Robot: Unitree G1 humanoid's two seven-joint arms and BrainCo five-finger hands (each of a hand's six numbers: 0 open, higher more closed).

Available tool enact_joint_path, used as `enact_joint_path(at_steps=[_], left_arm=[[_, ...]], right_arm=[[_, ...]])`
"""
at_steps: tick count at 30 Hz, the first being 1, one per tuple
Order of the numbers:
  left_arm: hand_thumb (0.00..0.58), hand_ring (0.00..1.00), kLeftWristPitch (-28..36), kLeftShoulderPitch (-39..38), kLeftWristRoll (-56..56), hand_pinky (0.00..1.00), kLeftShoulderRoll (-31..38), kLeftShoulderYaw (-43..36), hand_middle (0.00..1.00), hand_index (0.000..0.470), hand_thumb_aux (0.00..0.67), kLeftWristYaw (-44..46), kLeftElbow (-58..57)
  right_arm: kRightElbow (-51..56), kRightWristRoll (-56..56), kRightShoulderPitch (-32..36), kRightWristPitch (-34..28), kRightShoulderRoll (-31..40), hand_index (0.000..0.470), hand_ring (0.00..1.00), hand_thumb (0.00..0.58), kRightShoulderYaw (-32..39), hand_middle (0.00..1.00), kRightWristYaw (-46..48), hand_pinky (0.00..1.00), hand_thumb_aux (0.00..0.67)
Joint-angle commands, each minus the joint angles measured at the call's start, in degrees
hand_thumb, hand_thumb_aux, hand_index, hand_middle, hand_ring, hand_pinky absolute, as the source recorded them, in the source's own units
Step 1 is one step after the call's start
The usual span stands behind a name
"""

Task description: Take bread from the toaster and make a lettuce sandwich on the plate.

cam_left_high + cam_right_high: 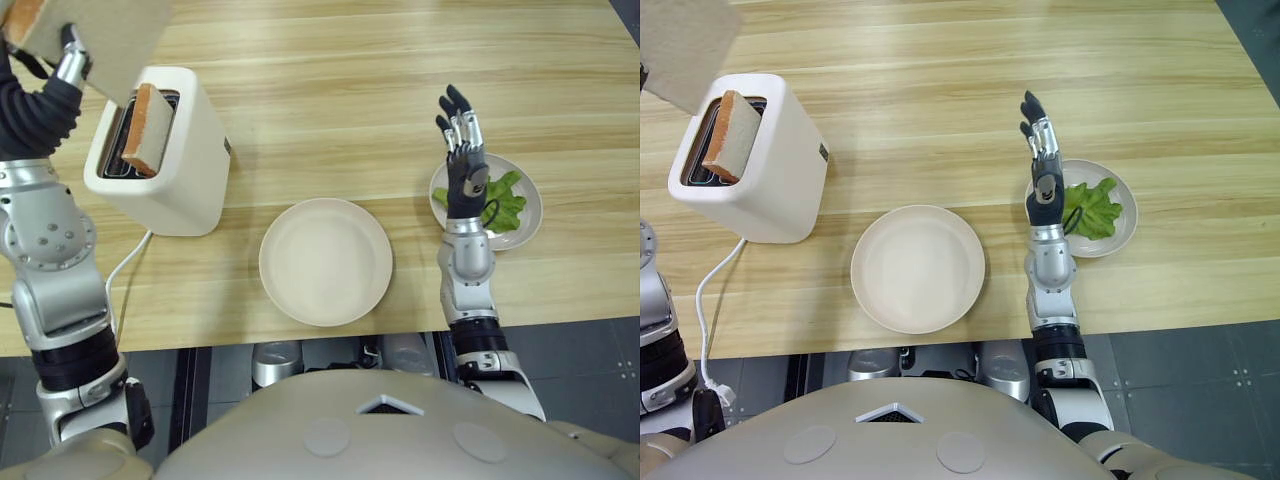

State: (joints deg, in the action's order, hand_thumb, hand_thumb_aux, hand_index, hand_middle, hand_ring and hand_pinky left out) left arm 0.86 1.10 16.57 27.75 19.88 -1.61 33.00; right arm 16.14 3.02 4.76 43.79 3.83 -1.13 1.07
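Note:
A white toaster point(170, 165) stands at the left of the wooden table with one bread slice point(148, 128) upright in its slot. My left hand point(68, 55) is raised above the toaster, shut on a second bread slice point(110, 35) at the top left corner. An empty cream plate point(325, 261) lies at the front centre. To its right a small dish point(1118, 232) holds green lettuce point(1095, 208). My right hand point(462, 150) hovers over the dish's left edge, fingers straight and open, holding nothing.
The toaster's white cord point(125, 268) runs from its base off the table's front edge. Bare wooden tabletop point(360, 90) stretches behind the plate and dish.

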Motion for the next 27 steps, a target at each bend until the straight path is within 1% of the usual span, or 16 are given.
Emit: enact_joint_path(at_steps=[1,4,6,9,13,16,19,23,27], left_arm=[[0.580,1.00,4.5,-2.0,-9.3,1.00,-3.3,-5.0,1.00,0.460,0.670,6.8,5.6],[0.580,1.00,7.6,-4.8,-14.7,1.00,-6.1,-12.2,1.00,0.460,0.670,12.3,6.2],[0.580,1.00,9.0,-7.7,-16.4,1.00,-7.4,-18.7,1.00,0.460,0.670,16.1,3.1],[0.580,1.00,8.7,-11.5,-17.5,1.00,-8.5,-26.2,1.00,0.460,0.670,20.6,-3.5],[0.580,1.00,7.3,-14.2,-16.1,1.00,-9.6,-31.7,1.00,0.460,0.670,22.3,-10.3],[0.580,1.00,6.4,-16.5,-14.7,1.00,-8.8,-34.4,1.00,0.460,0.670,23.4,-12.0],[0.580,1.00,6.1,-17.1,-14.3,1.00,-7.4,-34.5,1.00,0.460,0.670,24.4,-12.6],[0.580,1.00,6.6,-16.4,-13.7,1.00,-4.7,-33.7,1.00,0.460,0.670,25.9,-12.3],[0.580,1.00,6.8,-15.2,-12.1,1.00,-2.2,-34.1,1.00,0.460,0.670,26.8,-13.6]], right_arm=[[-1.6,-1.1,1.1,-0.9,1.2,0.000,0.00,0.000,-2.2,0.00,-0.8,0.00,0.000],[-2.3,-1.2,2.2,-0.9,2.9,0.000,0.00,0.000,-4.5,0.00,-1.7,0.00,0.000],[-1.9,-1.0,3.1,-0.7,4.6,0.000,0.00,0.000,-6.8,0.00,-2.7,0.00,0.000],[-0.1,-0.9,4.5,-0.4,7.8,0.000,0.00,0.000,-9.8,0.00,-3.6,0.00,0.000],[1.4,0.1,4.8,0.3,10.9,0.000,0.00,0.000,-11.9,0.00,-4.3,0.00,0.000],[1.9,0.8,4.3,0.7,12.4,0.000,0.00,0.000,-12.4,0.00,-4.1,0.00,0.000],[3.6,2.1,3.7,1.4,14.4,0.000,0.00,0.000,-12.6,0.00,-3.9,0.00,0.000],[9.1,11.0,3.4,6.0,18.7,0.000,0.00,0.000,-12.3,0.00,-7.9,0.00,0.000],[15.8,14.7,4.4,8.1,21.3,0.000,0.00,0.000,-11.6,0.00,-11.3,0.00,0.000]])
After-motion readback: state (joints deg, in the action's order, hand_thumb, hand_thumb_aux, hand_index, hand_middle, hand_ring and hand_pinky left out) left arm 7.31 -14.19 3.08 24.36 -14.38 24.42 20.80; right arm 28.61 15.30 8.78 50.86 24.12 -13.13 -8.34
